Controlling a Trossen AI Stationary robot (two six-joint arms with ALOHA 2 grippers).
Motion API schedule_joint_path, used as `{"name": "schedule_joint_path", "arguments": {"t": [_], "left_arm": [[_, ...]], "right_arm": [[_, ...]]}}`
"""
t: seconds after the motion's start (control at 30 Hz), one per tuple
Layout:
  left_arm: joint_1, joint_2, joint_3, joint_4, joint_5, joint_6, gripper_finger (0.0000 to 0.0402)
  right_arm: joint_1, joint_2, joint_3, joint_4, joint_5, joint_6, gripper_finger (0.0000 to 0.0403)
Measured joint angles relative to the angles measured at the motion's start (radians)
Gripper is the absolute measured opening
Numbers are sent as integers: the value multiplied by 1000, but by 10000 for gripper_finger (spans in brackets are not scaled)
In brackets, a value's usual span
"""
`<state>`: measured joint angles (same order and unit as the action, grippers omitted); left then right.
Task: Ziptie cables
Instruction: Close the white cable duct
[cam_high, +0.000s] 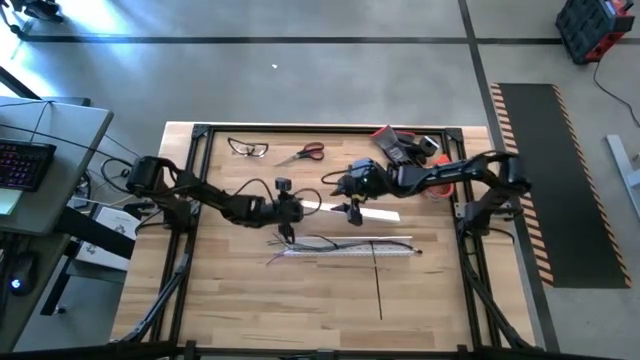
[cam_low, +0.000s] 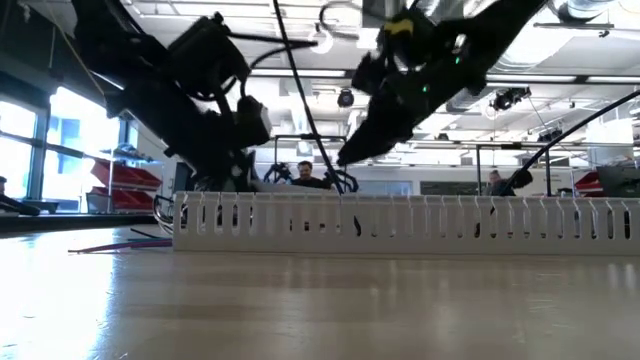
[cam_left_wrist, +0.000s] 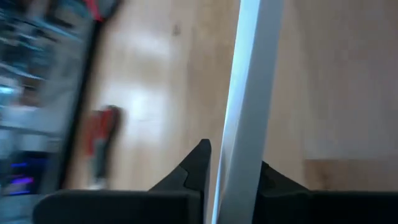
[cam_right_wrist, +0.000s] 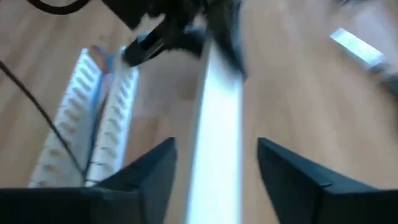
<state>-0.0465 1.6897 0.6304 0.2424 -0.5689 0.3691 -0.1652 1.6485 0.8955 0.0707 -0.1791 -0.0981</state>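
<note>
We find both arms over the middle of the wooden tabletop (cam_high: 250, 300), meeting on a long flat white plastic strip (cam_high: 365, 212) that looks like the cover of the white slotted plastic channel (cam_high: 350, 251) lying nearer us. The left end effector (cam_left_wrist: 233, 168) is closed on that strip, its dark fingers pressed against either side of one end. The right end effector (cam_right_wrist: 214, 155) stands open, its fingers apart with the strip running between them and not gripped.

The loose bundle of thin grey, white, dark and reddish cables (cam_high: 310, 243) lies along the channel, its ends fanning out at the channel's left end. One thin straight dark ziptie (cam_high: 378, 285) is around the bundle, its long tail sticking up.

We judge this a preparatory step: the cover is changing hands or being set aside, and a tie is already on the bundle. Next, we think, the right arm must take the strip.
</note>
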Motion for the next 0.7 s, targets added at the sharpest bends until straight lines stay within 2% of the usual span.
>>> {"name": "schedule_joint_path", "arguments": {"t": [0.17,0.3,0.53,0.7], "left_arm": [[-77,1,-1,15,-206,81,25],[-120,2,-2,28,-266,112,24],[-170,2,-2,41,-359,162,26],[-182,2,-2,40,-387,163,27]], "right_arm": [[-70,99,0,3,-196,9,286],[-85,167,0,41,-269,4,324],[-93,186,-1,1,-216,-45,324],[-111,186,0,-56,-241,-64,285]]}}
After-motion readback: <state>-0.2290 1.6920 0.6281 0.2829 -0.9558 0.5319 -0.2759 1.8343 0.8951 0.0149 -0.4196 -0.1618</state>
